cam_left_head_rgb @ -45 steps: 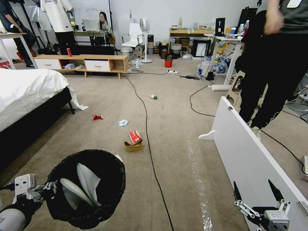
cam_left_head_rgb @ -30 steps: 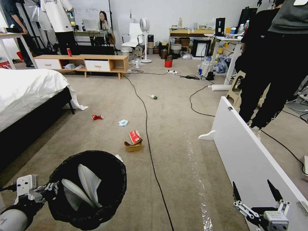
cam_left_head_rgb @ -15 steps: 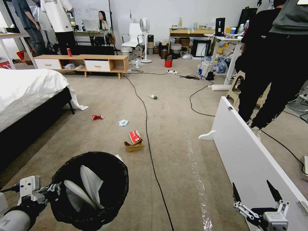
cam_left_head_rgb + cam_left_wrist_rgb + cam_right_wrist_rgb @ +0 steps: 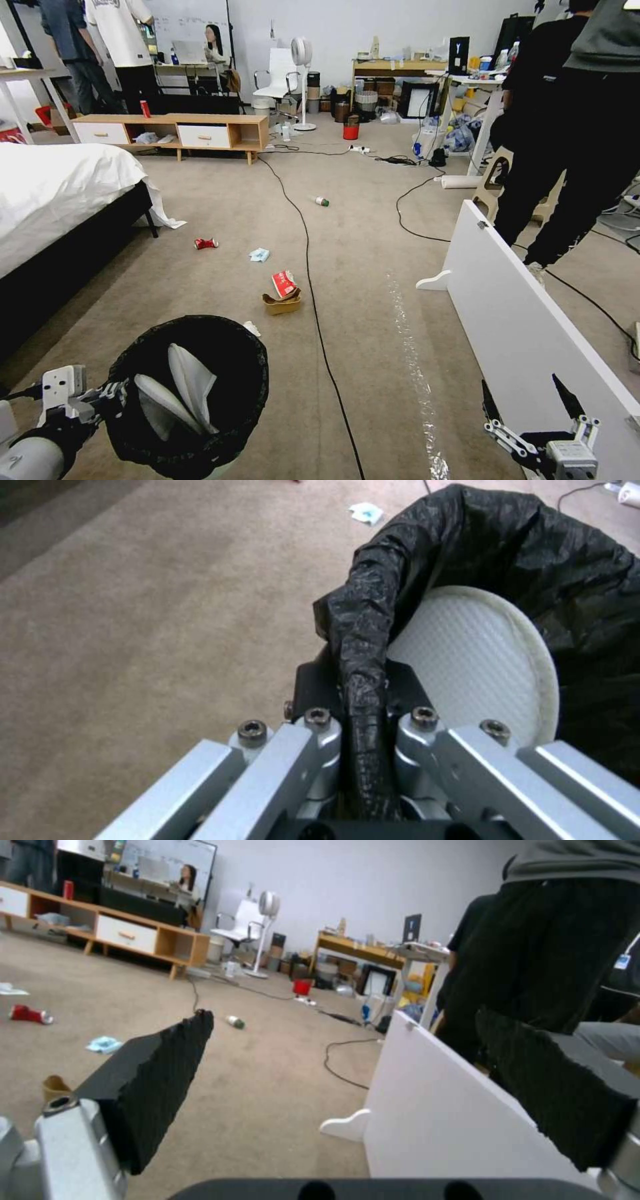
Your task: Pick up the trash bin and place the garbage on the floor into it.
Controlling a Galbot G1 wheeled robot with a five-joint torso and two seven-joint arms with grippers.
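Black-lined trash bin [image 4: 190, 393]: 7 o'clock, clamped at rim by left tool [image 4: 363, 715].
Right tool [image 4: 530, 403]: 5 o'clock, fingers apart, idle.
Change: view turned slightly left; garbage [image 4: 283, 293] at 12 o'clock, slightly further right, uncollected.

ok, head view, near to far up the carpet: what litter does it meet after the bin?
Trash bin, held at the rim by the left tool → brown paper bag with the snack packet right behind it → blue tissue → crushed red can → green-capped bottle.
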